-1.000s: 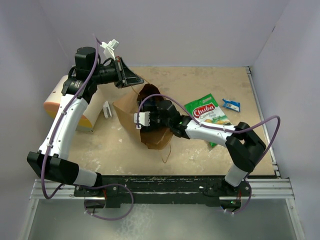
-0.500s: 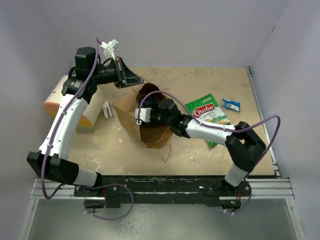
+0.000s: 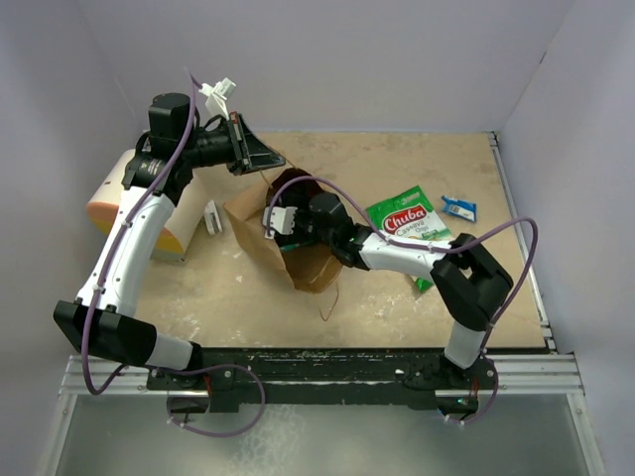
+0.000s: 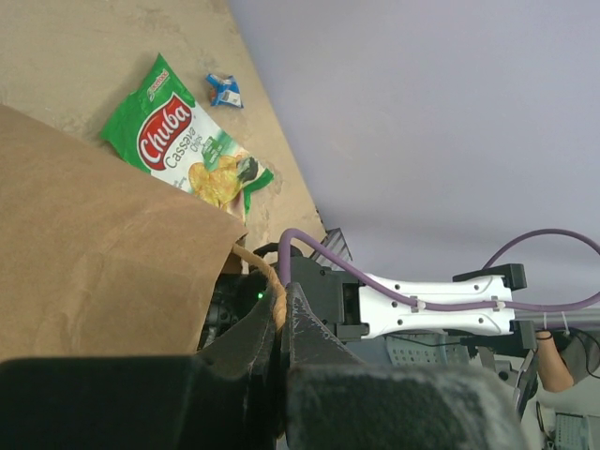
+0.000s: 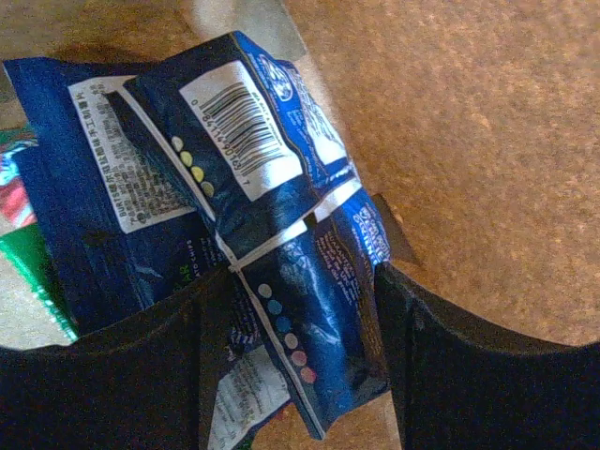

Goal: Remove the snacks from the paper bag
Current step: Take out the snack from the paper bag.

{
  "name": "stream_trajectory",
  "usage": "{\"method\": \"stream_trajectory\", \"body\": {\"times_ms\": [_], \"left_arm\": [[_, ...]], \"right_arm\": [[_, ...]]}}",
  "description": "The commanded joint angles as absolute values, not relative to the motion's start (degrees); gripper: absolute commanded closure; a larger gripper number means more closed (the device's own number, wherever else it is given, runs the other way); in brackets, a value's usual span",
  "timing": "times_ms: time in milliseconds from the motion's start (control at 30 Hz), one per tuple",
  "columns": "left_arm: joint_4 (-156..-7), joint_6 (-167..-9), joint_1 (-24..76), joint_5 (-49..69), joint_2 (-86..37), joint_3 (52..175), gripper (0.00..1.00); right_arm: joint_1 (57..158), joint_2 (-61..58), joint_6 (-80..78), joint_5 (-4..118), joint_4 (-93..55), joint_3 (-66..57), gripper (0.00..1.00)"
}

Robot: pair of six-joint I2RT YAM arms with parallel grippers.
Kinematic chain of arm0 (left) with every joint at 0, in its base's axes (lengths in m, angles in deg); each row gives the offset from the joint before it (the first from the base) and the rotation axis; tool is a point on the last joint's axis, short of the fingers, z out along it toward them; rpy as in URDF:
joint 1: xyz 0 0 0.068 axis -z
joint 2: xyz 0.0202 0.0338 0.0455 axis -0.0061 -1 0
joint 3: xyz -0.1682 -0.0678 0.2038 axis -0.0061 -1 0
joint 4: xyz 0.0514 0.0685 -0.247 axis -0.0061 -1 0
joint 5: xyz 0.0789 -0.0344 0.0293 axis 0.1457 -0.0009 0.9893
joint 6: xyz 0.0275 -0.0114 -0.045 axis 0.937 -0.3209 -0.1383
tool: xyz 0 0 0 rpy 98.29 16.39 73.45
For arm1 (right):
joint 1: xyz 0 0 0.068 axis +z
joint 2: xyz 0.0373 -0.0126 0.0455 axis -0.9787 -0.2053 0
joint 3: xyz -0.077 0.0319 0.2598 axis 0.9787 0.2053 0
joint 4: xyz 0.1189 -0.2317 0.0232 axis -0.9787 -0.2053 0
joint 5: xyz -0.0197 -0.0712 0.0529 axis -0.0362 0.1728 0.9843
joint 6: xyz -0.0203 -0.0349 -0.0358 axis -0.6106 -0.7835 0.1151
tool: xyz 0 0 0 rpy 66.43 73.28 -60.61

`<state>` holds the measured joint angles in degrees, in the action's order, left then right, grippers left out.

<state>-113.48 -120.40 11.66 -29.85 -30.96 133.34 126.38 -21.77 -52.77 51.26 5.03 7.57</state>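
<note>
The brown paper bag [image 3: 298, 260] lies tilted on the table with its mouth held up. My left gripper [image 3: 260, 159] is shut on the bag's twisted paper handle [image 4: 270, 281]. My right gripper [image 5: 302, 278] is inside the bag, open, its fingers [image 5: 459, 366] on either side of a dark blue packet [image 5: 309, 309]. A second dark blue packet [image 5: 84, 206] lies behind it, and a green-red packet edge [image 5: 23, 248] shows at the left. A green-white packet [image 3: 412, 223] and a small blue packet [image 3: 458, 208] lie on the table right of the bag.
A small white block [image 3: 212, 216] stands left of the bag. A cream cylinder with an orange end [image 3: 114, 198] lies at the far left under the left arm. The purple cable [image 3: 496, 238] loops over the right arm. Walls close the table on three sides.
My right arm has pushed further up and left into the bag's mouth. The left gripper has kept still on the handle.
</note>
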Motion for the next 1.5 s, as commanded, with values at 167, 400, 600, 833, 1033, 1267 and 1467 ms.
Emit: {"method": "stream_trajectory", "body": {"times_ms": [167,400,600,833,1033,1267,1467], "left_arm": [[-111.9,-119.3,11.1,-30.7,-29.5,135.9,1.0],[-112.2,-119.0,11.1,-30.3,-29.4,135.9,1.0],[-111.6,-119.2,11.1,-30.0,-29.8,135.9,1.0],[-110.8,-119.3,11.1,-30.0,-30.2,136.0,1.0],[-110.9,-119.2,11.0,-29.5,-30.0,135.9,1.0],[-110.6,-119.2,10.9,-29.4,-30.6,135.9,1.0],[-110.6,-119.2,10.9,-29.1,-31.2,135.7,1.0]], "right_arm": [[125.7,-25.1,-56.5,46.9,11.0,1.4,0.48],[125.4,-21.3,-58.2,50.0,8.4,2.5,0.84],[125.5,-14.0,-57.3,55.1,2.3,5.8,1.0],[125.5,-4.6,-55.8,64.3,-6.9,8.5,1.0],[125.5,5.5,-49.9,67.8,-16.4,10.0,1.0],[125.5,15.1,-38.1,66.8,-28.0,7.4,1.0],[125.4,22.6,-24.8,63.3,-29.6,2.2,1.0]]}}
